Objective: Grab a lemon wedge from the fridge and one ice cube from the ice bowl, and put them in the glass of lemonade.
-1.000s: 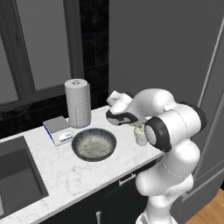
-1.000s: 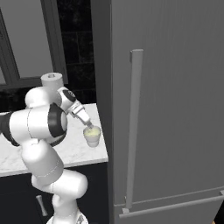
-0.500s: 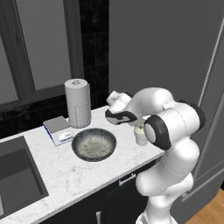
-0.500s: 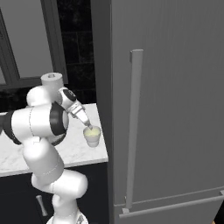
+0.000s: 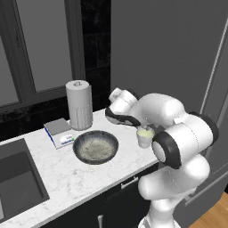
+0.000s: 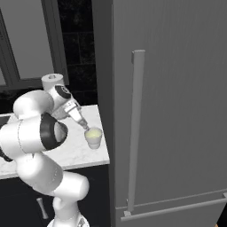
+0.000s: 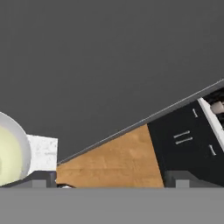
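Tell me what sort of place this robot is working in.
A simulated home kitchen, most likely: a marble-look counter with a sunken sink, a tall grey fridge beside it, and a paper-towel roll by the window.

Your arm is glossy white all over, built of fat, rounded segments that read almost as spheres where they meet. At some upper joints you see a dark grey to black ring, the widest being the band around the big elbow-like ball. The lower body swells into a smooth white bulge above the base. Toward the hand the links slim down, and the wrist carries a round white cap with a dark disc on its end. The hand itself is a white block edged in black on its underside. Your gripper tapers to small dark fingers, seen as blunt grey stubs.
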